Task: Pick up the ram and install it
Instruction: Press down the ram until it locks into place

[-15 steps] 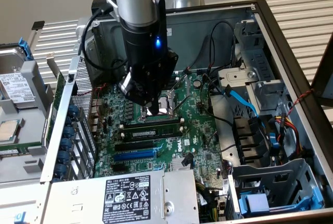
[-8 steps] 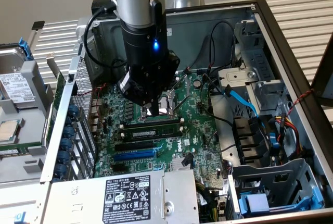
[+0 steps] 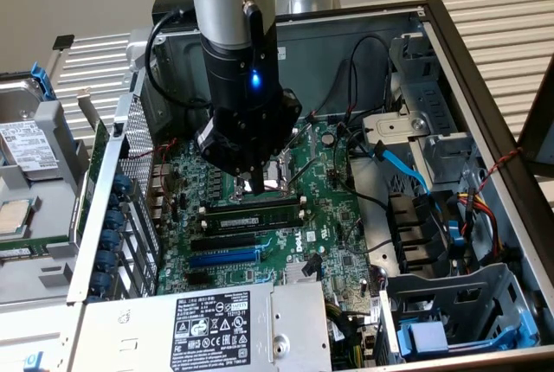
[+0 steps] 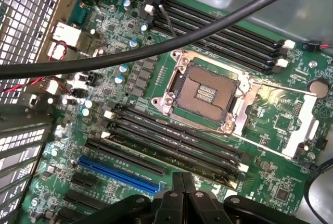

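Observation:
The ram (image 3: 251, 214), a long dark green-black stick, stands on edge in a memory slot just in front of the CPU socket (image 4: 208, 91) on the green motherboard (image 3: 329, 234). In the wrist view I see the ram (image 4: 174, 154) edge-on among the black slots with white end clips. My gripper (image 3: 251, 186) hangs straight down a little above the ram, between it and the socket. Its fingers (image 4: 182, 187) are pressed together with nothing between them. The gripper is shut and holds nothing.
A long blue slot (image 3: 223, 258) lies nearer the power supply (image 3: 216, 329). A thick black cable (image 4: 156, 52) crosses the wrist view. More black slots (image 4: 223, 31) sit beyond the socket. Drive cages and loose wires (image 3: 450, 242) fill the exterior view's right; a perforated case wall (image 3: 130, 173) stands left.

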You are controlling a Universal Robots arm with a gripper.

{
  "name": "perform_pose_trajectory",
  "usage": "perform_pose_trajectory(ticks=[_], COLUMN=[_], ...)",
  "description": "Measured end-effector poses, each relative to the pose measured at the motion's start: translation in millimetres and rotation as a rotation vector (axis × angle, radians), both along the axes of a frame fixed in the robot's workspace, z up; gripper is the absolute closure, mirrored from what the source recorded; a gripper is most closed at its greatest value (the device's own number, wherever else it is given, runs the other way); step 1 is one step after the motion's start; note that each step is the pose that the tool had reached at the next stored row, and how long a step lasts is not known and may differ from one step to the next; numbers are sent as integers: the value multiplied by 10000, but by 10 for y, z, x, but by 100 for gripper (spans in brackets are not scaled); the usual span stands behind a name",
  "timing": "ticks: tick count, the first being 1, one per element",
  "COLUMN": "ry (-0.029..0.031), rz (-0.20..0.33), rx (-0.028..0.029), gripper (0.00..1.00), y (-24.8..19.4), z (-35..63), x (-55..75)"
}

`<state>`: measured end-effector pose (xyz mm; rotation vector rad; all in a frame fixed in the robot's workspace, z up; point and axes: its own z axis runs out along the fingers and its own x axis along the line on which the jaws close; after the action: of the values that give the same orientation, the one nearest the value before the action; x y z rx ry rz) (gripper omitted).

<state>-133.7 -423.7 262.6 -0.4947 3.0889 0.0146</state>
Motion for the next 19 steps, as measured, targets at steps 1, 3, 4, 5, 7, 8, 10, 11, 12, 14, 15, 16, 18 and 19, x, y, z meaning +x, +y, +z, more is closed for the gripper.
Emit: perform_pose_trajectory(ticks=[1, 3, 4, 5, 7, 8, 10, 11, 12, 14, 15, 16, 18, 19], ry=[0, 0, 0, 0, 1, 2, 3, 3, 3, 4, 5, 5, 6, 6], rz=[-149, -441, -579, -716, -993, -1123, -1378, -1511, -1640, -1907, -2035, -2163, -2407, -2509], rx=[0, 0, 0, 0, 0, 0, 0, 0, 0, 0, 0, 0, 0, 0], gripper=[89, 89, 89, 89, 89, 89, 89, 89, 89, 89, 89, 89, 89, 89], y=[0, 0, 0, 0, 0, 0, 0, 0, 0, 0, 0, 0, 0, 0], z=[-2, -5, -6, -7, -9, -9, -10, -10, -11, -11, -12, -12, -12, -12], x=[0, 0, 0, 0, 0, 0, 0, 0, 0, 0, 0, 0, 0, 0])
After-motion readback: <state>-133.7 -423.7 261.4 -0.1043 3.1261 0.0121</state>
